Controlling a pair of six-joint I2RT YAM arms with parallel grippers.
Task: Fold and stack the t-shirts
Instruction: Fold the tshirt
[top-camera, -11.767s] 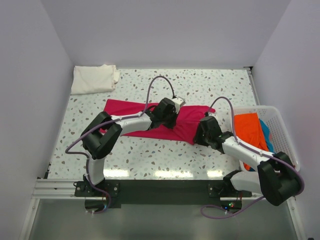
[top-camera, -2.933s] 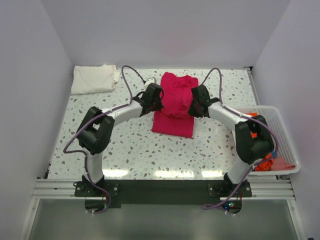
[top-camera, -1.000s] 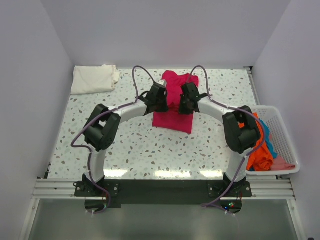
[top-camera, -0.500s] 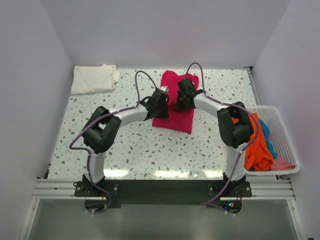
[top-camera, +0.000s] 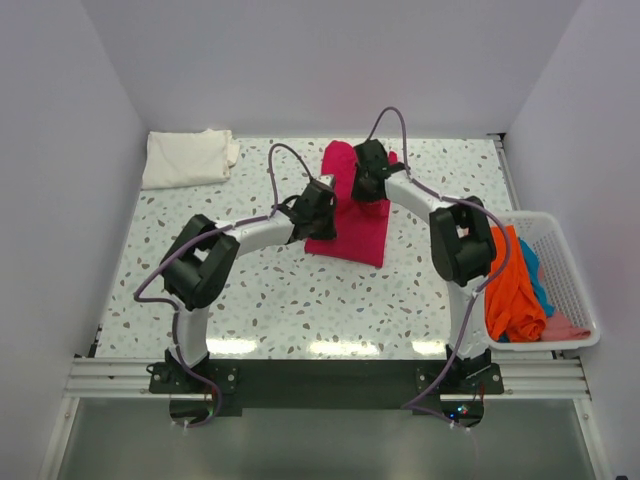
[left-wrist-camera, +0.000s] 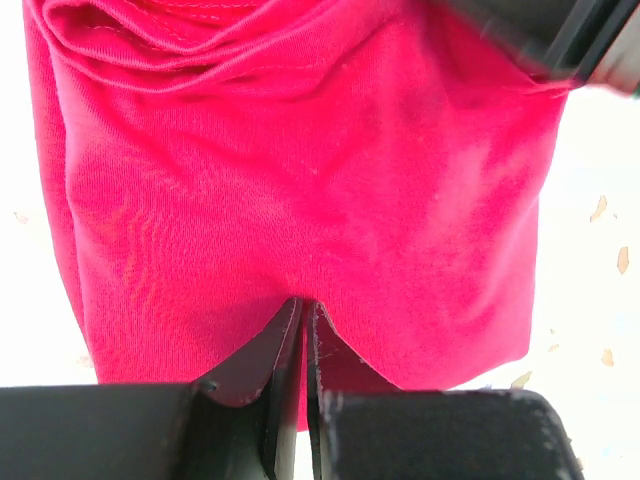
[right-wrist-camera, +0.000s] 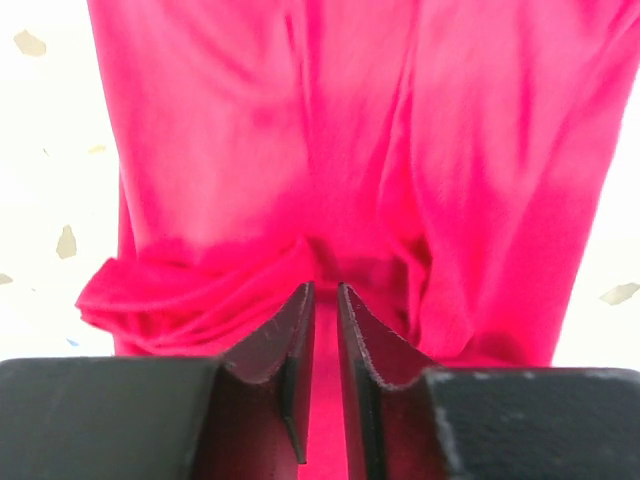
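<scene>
The magenta-red t-shirt (top-camera: 352, 228) lies folded into a narrow strip in the middle of the table, its far end bunched up (top-camera: 338, 158). My left gripper (top-camera: 322, 203) is shut, with its tips resting on the flat cloth at the strip's left side; the cloth fills the left wrist view (left-wrist-camera: 300, 150) around that gripper (left-wrist-camera: 302, 300). My right gripper (top-camera: 368, 172) is over the middle of the strip, its jaws nearly closed on a bunched fold of the shirt (right-wrist-camera: 350, 120), as the right wrist view shows (right-wrist-camera: 325, 288). A folded cream-white t-shirt (top-camera: 188, 157) lies at the far left.
A white mesh basket (top-camera: 565, 250) stands at the right edge and holds orange (top-camera: 510, 285), blue (top-camera: 538, 280) and pink (top-camera: 568, 328) t-shirts. Speckled tabletop (top-camera: 250, 290) surrounds the magenta shirt. White walls close in the back and sides.
Both grippers have drawn closer together over the magenta shirt. The right gripper has moved toward the far end and leftward, and the shirt's far part has narrowed and bunched.
</scene>
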